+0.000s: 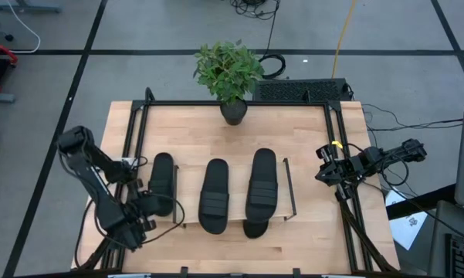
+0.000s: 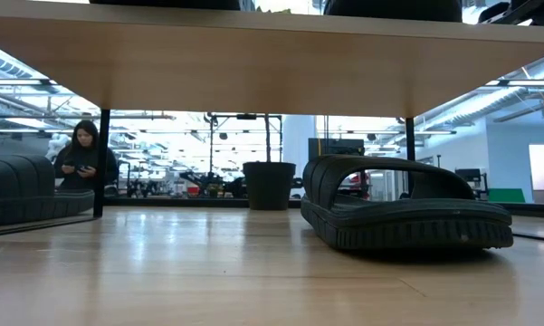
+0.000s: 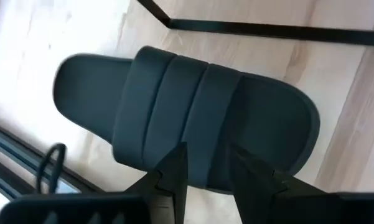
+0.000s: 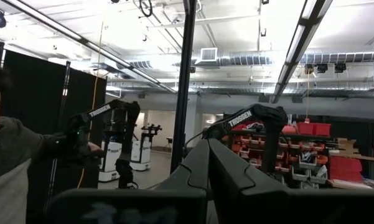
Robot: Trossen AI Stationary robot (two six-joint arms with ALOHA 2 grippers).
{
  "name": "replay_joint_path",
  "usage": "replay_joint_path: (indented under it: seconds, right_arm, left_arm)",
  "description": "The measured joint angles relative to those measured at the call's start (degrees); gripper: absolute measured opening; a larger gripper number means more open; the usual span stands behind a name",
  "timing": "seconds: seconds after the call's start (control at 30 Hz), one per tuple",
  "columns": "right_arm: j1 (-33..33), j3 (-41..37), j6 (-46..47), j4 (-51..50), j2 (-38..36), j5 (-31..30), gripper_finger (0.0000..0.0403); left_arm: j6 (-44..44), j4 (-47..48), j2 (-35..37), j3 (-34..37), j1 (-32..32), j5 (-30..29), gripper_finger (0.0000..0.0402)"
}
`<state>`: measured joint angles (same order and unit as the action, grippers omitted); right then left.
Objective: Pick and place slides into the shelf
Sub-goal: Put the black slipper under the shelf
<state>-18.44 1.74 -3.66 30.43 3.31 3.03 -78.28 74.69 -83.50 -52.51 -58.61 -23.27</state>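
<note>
Slide (image 1: 161,184) number four lies by the left edge of the table (image 1: 309,239), just outside the left end of the shelf (image 1: 282,202), its long way running front to back. The left gripper (image 1: 149,204) is open above it. The right gripper (image 1: 322,171) waits shut and empty near the table's right edge.

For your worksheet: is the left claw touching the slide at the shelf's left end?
Not touching: the left wrist view shows the left claw open above the slide.
</note>
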Motion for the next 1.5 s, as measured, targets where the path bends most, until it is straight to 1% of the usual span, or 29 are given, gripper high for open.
replay_joint_path:
  seconds: [0.1, 0.17, 0.27, 0.5, 0.57, 0.63, 0.77, 0.9, 1.1, 1.27, 1.4, 1.5]
  right_arm:
    - [0.0, 0.0, 0.0, 0.0, 0.0, 0.0, 0.0000]
    - [0.0, 0.0, 0.0, 0.0, 0.0, 0.0, 0.0000]
    - [0.0, 0.0, 0.0, 0.0, 0.0, 0.0, 0.0000]
    - [0.0, 0.0, 0.0, 0.0, 0.0, 0.0, 0.0000]
    - [0.0, 0.0, 0.0, -0.1, 0.0, 0.0, 0.0000]
    - [0.0, 0.0, 0.0, -0.2, 0.0, 0.0, 0.0000]
    - [0.0, 0.0, 0.0, -0.2, 0.0, 0.0, 0.0000]
    - [0.0, 0.0, 0.0, -0.2, 0.0, 0.0, 0.0000]
    - [0.0, 0.0, 0.0, -0.3, 0.0, 0.0, 0.0000]
    - [0.0, 0.0, 0.0, -0.2, 0.0, -0.1, 0.0000]
    - [0.0, 0.0, 0.0, -0.3, 0.0, -0.2, 0.0000]
    - [0.0, 0.0, 0.0, -0.3, 0.0, -0.2, 0.0000]
  left_arm:
    - [-3.3, -0.3, -0.8, 0.0, 0.0, 0.0, 0.0117]
    - [-4.8, -1.4, -0.8, 0.0, 0.0, 0.0, 0.0136]
    - [-5.5, -2.3, -0.8, 0.0, -0.5, -0.1, 0.0178]
    - [-6.1, -1.3, -0.8, 0.0, -2.6, 0.7, 0.0296]
    - [-7.4, 0.1, -1.1, 0.0, -3.0, -0.4, 0.0319]
    - [-8.4, 1.3, -2.0, 0.0, -3.5, -2.4, 0.0332]
    - [-7.4, 2.0, -4.7, 0.5, -3.9, -2.1, 0.0331]
    - [-5.4, 1.6, -7.4, 0.8, -4.9, -1.5, 0.0311]
    - [-2.4, 1.4, -10.9, 0.8, -5.7, -3.4, 0.0283]
    - [-0.8, 3.0, -15.4, 0.8, -5.3, -5.9, 0.0261]
    - [-0.1, 3.7, -18.3, 0.8, -4.6, -5.7, 0.0244]
    - [-0.2, 6.2, -19.8, 0.8, -4.2, -5.4, 0.0232]
